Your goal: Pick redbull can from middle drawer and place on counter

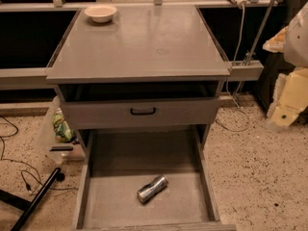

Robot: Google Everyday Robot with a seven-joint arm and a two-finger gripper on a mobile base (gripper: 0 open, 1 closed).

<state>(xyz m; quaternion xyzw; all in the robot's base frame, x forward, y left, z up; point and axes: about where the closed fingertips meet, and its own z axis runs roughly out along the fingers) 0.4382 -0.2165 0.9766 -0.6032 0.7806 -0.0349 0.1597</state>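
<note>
The redbull can (152, 188) lies on its side on the floor of the open middle drawer (115, 201), near the front, its shiny round end facing front left. The counter (144, 42) is the grey cabinet top above it. My gripper (285, 113) is a cream-coloured shape at the right edge of the view, above the floor to the right of the cabinet. It is far from the can and holds nothing that I can see.
A cream bowl (100, 12) stands at the counter's back left corner. The top drawer front (142, 112) with its black handle juts out slightly above the middle drawer. A plastic bag (60, 129) and black cables lie on the floor at left.
</note>
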